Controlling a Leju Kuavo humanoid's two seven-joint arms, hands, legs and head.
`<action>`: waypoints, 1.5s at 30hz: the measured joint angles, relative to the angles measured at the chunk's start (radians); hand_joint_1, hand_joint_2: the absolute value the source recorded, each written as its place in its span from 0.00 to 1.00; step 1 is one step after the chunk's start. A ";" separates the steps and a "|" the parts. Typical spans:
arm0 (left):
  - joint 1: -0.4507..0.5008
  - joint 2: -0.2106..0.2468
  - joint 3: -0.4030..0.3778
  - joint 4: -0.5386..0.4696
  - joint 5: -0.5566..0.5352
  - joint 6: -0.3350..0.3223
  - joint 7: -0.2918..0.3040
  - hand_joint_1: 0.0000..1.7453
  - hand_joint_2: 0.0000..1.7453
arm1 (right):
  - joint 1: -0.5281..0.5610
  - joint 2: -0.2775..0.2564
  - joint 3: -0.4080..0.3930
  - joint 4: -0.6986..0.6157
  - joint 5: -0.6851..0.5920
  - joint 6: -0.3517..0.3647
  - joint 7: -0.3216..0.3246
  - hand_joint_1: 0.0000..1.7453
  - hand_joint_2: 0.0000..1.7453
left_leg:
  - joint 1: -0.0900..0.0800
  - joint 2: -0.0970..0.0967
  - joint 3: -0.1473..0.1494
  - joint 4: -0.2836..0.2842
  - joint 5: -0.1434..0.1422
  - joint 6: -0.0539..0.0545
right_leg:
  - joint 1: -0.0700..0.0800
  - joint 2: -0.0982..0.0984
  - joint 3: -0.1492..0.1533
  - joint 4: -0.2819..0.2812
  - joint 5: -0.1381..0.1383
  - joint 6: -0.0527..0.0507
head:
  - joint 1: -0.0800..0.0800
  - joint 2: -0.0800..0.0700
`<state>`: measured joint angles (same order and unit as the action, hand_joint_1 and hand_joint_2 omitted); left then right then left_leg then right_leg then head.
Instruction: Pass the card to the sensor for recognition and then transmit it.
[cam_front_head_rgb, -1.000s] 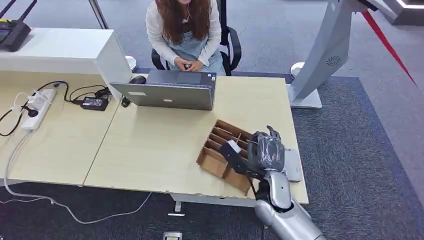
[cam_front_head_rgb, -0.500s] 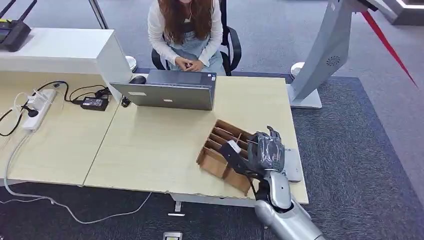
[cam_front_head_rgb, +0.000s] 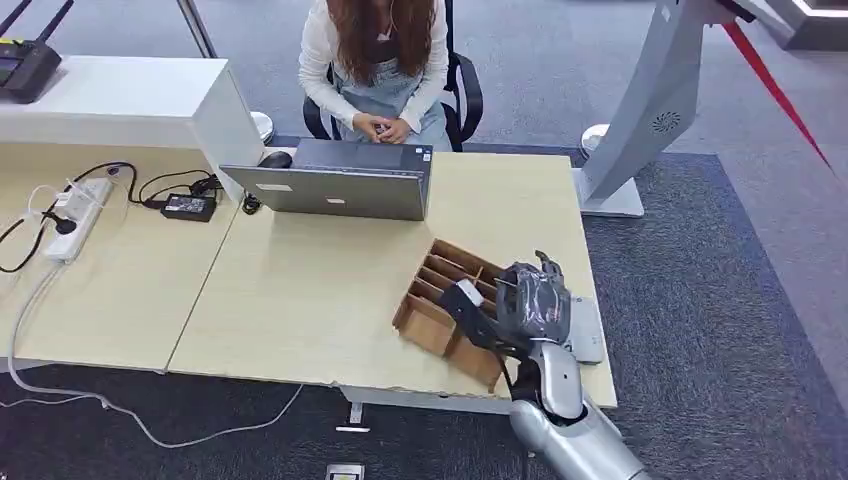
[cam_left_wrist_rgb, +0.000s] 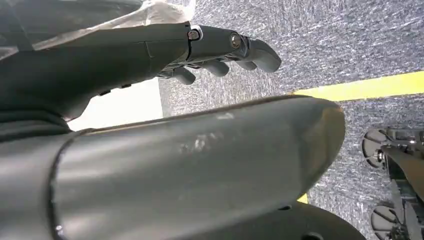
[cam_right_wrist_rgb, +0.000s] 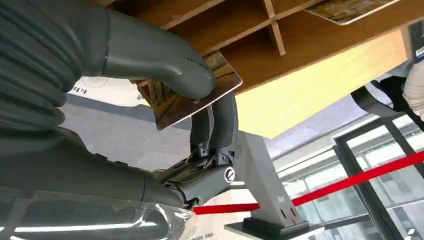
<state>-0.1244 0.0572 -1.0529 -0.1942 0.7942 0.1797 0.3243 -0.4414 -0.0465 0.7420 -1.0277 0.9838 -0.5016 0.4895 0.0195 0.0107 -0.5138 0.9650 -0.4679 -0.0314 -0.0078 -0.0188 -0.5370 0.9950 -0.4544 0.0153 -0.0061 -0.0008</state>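
While the right hand pinches a card over the wooden divider box, the left hand hangs with loosely spread fingers.

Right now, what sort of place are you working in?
Probably an office reception or entry desk. A person sits at a laptop across the desk, a grey stand with a red barrier tape strung past it is beside the desk, and the floor is grey carpet.
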 joint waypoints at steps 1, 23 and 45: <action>0.000 0.000 0.000 0.000 0.002 0.000 0.000 0.00 0.00 | 0.000 -0.001 0.000 -0.001 0.003 -0.006 -0.003 1.00 1.00 | 0.000 0.000 0.000 0.000 0.000 0.000 | 0.000 0.000 0.000 0.000 0.000 0.000 | 0.000 0.000; 0.001 -0.003 0.000 0.000 0.006 0.018 0.000 0.00 0.00 | -0.036 -0.067 -0.032 -0.380 0.105 -0.019 -0.074 1.00 1.00 | 0.000 0.000 0.000 0.000 0.000 0.000 | 0.000 0.000 0.000 0.000 0.000 0.000 | 0.000 0.000; 0.001 -0.004 0.000 0.000 0.004 0.018 -0.005 0.00 0.00 | -0.043 -0.086 -0.032 -0.455 0.109 -0.027 -0.100 1.00 1.00 | 0.000 0.000 0.000 0.000 0.000 0.000 | 0.000 0.000 0.000 0.000 0.000 0.000 | 0.000 0.000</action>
<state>-0.1236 0.0534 -1.0525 -0.1942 0.7984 0.1980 0.3197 -0.4842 -0.1328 0.7095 -1.4828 1.0925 -0.5287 0.3895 0.0195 0.0108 -0.5135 0.9651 -0.4678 -0.0313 -0.0078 -0.0188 -0.5367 0.9950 -0.4542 0.0152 -0.0061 -0.0008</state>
